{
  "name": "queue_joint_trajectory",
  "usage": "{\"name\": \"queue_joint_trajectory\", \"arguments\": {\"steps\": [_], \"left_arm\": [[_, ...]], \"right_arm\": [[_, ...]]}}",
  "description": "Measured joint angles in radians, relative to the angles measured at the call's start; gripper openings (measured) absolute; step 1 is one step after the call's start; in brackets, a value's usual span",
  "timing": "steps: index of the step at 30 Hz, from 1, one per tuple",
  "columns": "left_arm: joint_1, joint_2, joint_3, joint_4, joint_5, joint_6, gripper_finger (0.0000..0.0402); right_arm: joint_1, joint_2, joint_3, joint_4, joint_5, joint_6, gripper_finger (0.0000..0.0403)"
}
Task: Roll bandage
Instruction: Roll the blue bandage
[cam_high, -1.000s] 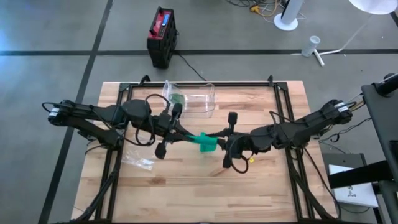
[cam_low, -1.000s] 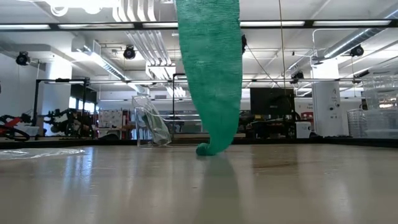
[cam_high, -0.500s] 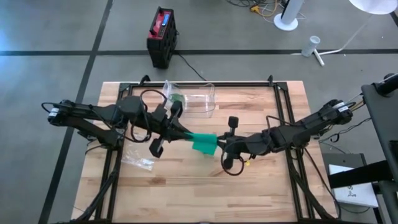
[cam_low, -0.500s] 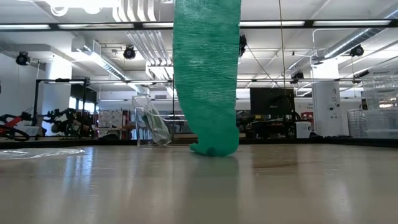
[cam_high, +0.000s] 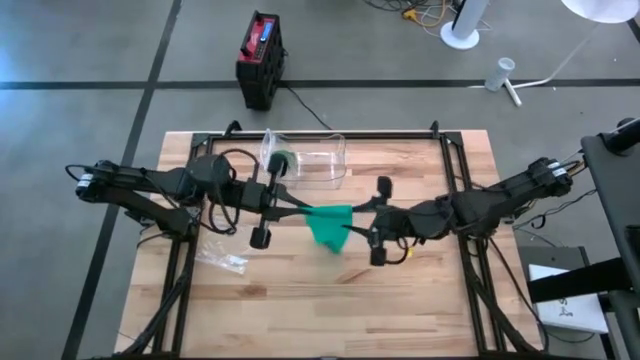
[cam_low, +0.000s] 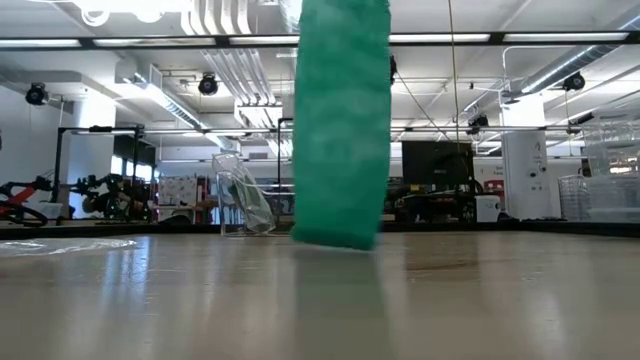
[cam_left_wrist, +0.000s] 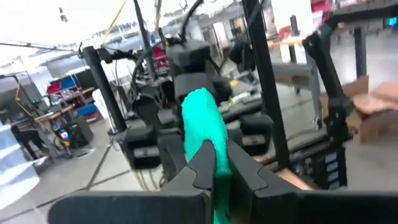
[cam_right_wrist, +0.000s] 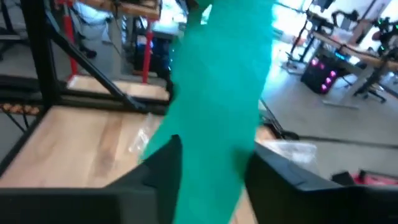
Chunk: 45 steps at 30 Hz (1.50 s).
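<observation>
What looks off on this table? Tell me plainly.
The green bandage is not rolled: it hangs as a loose strip between the left gripper and right gripper, its free end dangling just above the table. A crumpled clear wrapper lies near the left arm.

Green bandage (cam_low: 343, 130) hanging from above, lower edge just over table (cam_low: 320, 300). Clear plastic container (cam_low: 243, 205) behind, toward left. Workshop beyond.

Clear plastic container (cam_high: 318, 160) at table's (cam_high: 420, 300) far edge; crumpled plastic wrapper (cam_high: 222, 258) near left side; black-red case (cam_high: 261, 58) on floor.
</observation>
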Motion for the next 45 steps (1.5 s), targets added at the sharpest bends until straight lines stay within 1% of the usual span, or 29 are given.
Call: {"name": "queue_joint_trajectory", "arguments": {"steps": [3, 6, 10, 13, 16, 18, 20, 22, 24, 27, 32, 38, 45], "left_arm": [[0.003, -0.029, 0.001, -0.055, -0.006, 0.069, 0.0006], [0.004, -0.044, 0.001, -0.107, -0.045, 0.149, 0.0006], [0.004, -0.051, 0.001, -0.167, -0.114, 0.252, 0.0006], [0.004, -0.048, 0.001, -0.170, -0.135, 0.284, 0.0006], [0.004, -0.042, 0.001, -0.166, -0.136, 0.274, 0.0006], [0.004, -0.033, 0.001, -0.163, -0.137, 0.249, 0.0006], [0.003, -0.023, 0.001, -0.164, -0.146, 0.229, 0.0006], [0.003, -0.016, 0.001, -0.164, -0.182, 0.209, 0.0006], [0.003, -0.015, 0.001, -0.167, -0.214, 0.199, 0.0006], [0.001, -0.015, 0.001, -0.165, -0.216, 0.205, 0.0006], [-0.008, -0.018, 0.001, -0.159, -0.215, 0.206, 0.0006], [-0.008, -0.017, 0.000, -0.159, -0.207, 0.202, 0.0006], [-0.008, -0.017, 0.000, -0.147, -0.205, 0.177, 0.0006]], "right_arm": [[0.010, -0.040, 0.007, -0.021, 0.064, -0.036, 0.0204], [0.013, -0.075, 0.008, 0.070, 0.093, -0.123, 0.0238], [0.006, -0.073, 0.009, 0.251, 0.053, -0.257, 0.0265], [-0.009, -0.043, 0.014, 0.349, 0.011, -0.376, 0.0268], [-0.023, 0.005, 0.040, 0.352, -0.035, -0.484, 0.0258], [-0.033, 0.044, 0.070, 0.342, -0.038, -0.544, 0.0248], [-0.042, 0.078, 0.104, 0.299, -0.039, -0.587, 0.0236], [-0.052, 0.112, 0.143, 0.244, -0.041, -0.605, 0.0223], [-0.059, 0.133, 0.175, 0.178, -0.041, -0.591, 0.0211], [-0.074, 0.140, 0.206, 0.103, -0.044, -0.534, 0.0196], [-0.092, 0.128, 0.207, 0.029, -0.079, -0.465, 0.0171], [-0.098, 0.124, 0.207, 0.000, -0.090, -0.458, 0.0147], [-0.115, 0.124, 0.207, 0.002, -0.090, -0.440, 0.0133]]}}
